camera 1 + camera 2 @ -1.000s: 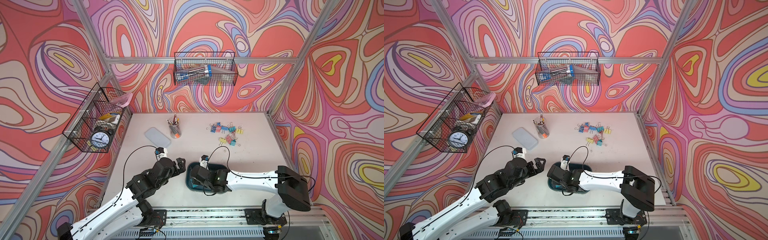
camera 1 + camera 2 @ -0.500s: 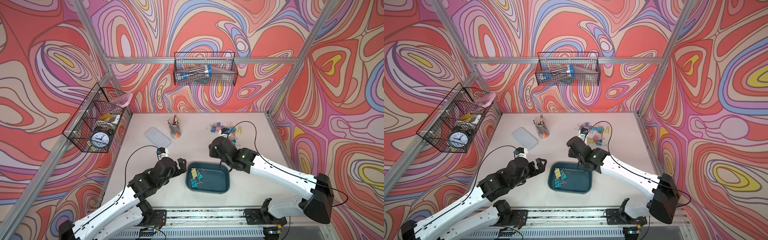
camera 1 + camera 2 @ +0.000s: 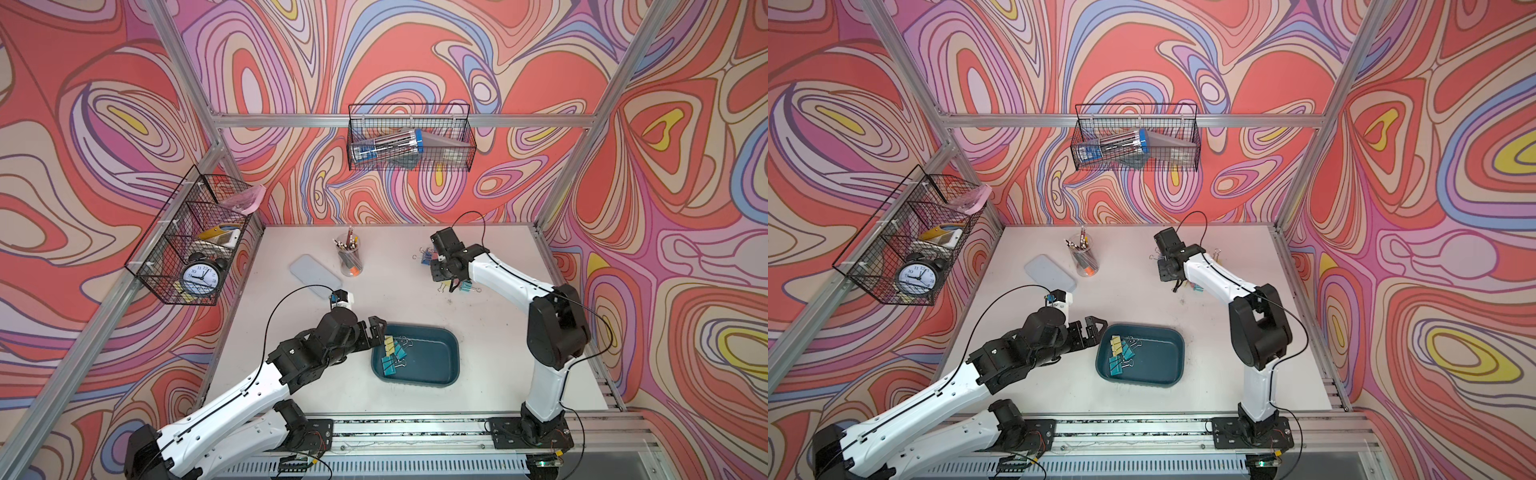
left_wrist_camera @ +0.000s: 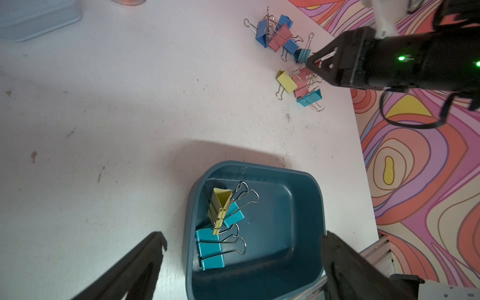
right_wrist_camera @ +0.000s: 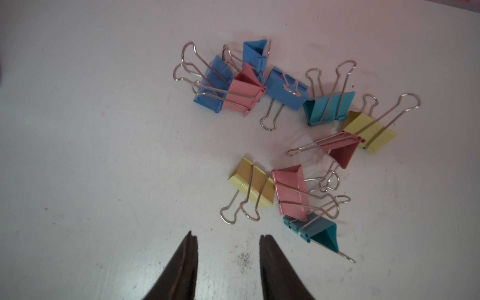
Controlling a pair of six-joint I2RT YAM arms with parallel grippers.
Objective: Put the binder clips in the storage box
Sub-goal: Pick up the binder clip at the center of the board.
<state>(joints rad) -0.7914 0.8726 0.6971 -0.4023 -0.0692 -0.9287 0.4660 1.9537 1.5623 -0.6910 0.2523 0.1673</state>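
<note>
The binder clips (image 5: 285,130) still to be moved, about ten of them in blue, pink, teal and yellow, lie in a loose cluster on the surface (image 3: 395,299) toward the far right, well apart from the storage box (image 3: 432,357). The box sits near the front edge and already holds a handful of yellow and teal ones (image 3: 392,353) bunched at its left end. A second ago the right arm was down over the box; now it is out over the loose cluster, so one delivery looks finished and the next pick is beginning. The right hand (image 5: 227,237) is partly spread with nothing between its tips. It hovers over bare surface just short of the cluster, with the nearest yellow clip (image 5: 252,187) a little ahead of it. The left hand (image 4: 242,236) stays spread wide and empty at the box's left end.
</note>
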